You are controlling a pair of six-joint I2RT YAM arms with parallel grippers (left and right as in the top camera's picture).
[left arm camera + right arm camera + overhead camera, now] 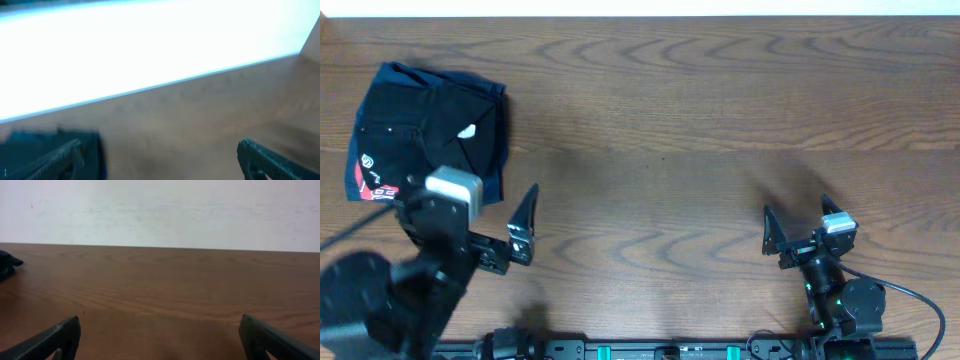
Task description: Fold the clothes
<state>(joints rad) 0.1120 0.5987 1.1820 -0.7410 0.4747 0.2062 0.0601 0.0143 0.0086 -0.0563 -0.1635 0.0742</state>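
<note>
A folded dark pile (430,125) lies at the table's far left. Its top layer is black cloth with a small white mark (468,130). Navy-blue cloth (496,150) shows along its right edge. A red patch with white letters (370,180) shows at its left edge. My left gripper (475,212) is open and empty just in front of the pile. In the blurred left wrist view its left finger overlaps the dark cloth (30,150), fingers wide apart (160,160). My right gripper (800,222) is open and empty over bare wood at the right (160,335).
The brown wooden table (670,120) ends at a white wall along the far edge (160,210). A dark edge of the pile shows at the far left of the right wrist view (7,262). The arm bases stand at the near edge.
</note>
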